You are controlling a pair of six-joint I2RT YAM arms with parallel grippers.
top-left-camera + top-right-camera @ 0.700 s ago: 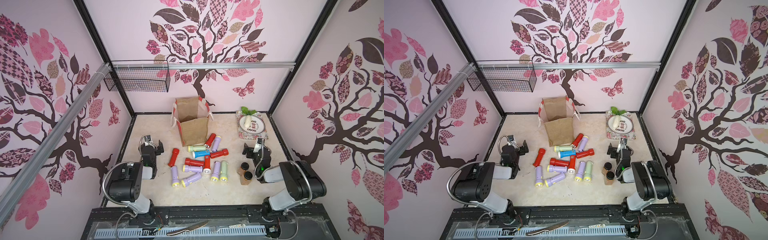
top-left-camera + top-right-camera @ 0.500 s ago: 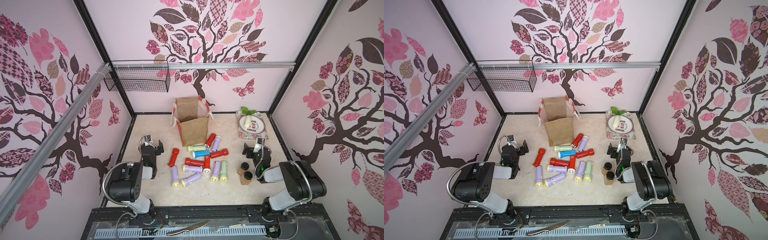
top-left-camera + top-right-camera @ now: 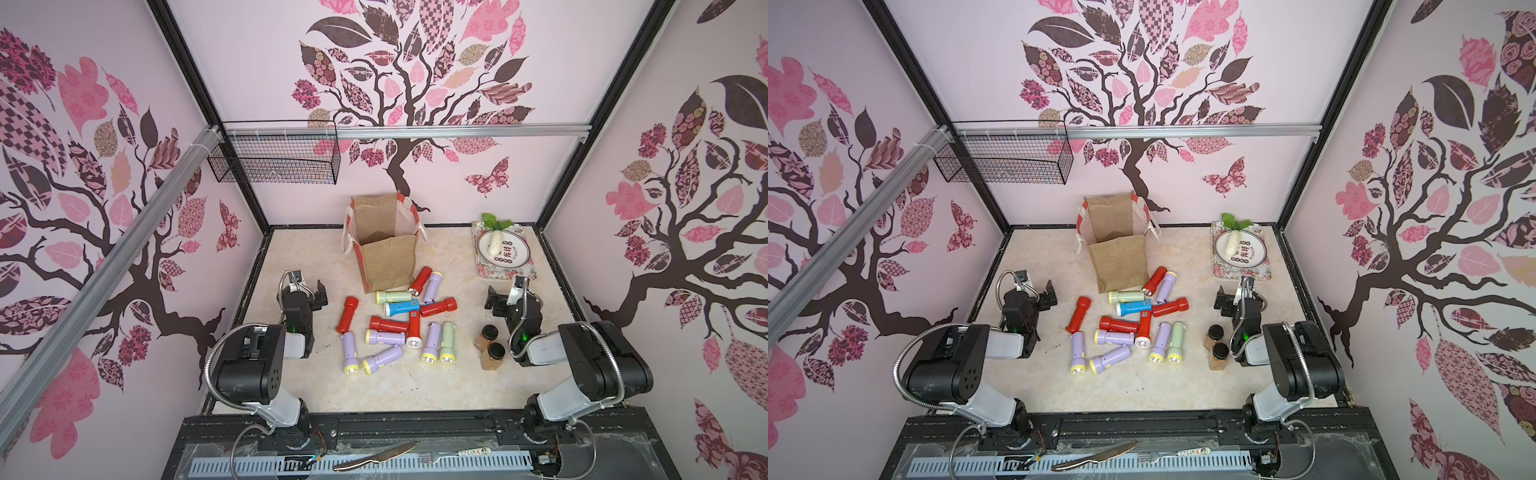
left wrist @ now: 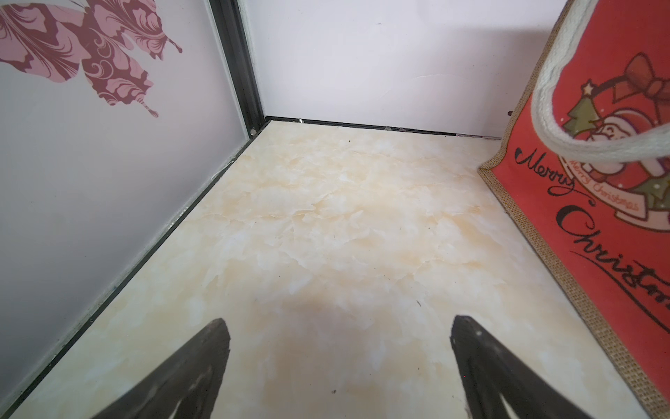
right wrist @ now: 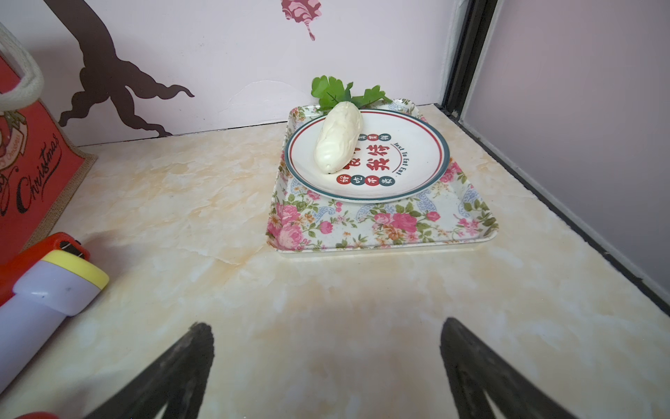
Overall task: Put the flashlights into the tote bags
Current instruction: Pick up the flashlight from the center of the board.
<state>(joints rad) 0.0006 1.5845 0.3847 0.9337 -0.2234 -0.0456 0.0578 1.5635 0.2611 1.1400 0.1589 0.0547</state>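
Top views both show 13 flashlights (image 3: 388, 324), 1 tote bag (image 3: 388, 266), 2 jars (image 3: 490, 333).

tote bag (image 4: 580, 235), red panel: "Merry Christmas" in black script, repeated small on the banner | plate (image 5: 417, 159): "Just To Eat Eat!" along the rim; large red Chinese characters, two rows of smaller circled ones

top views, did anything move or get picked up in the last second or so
Nothing visibly changed. The left claw and right claw sit open and empty in the same spots on either side of the pile. The flashlights lie in the same scatter on the table, and the tote bag stands where it was behind them.
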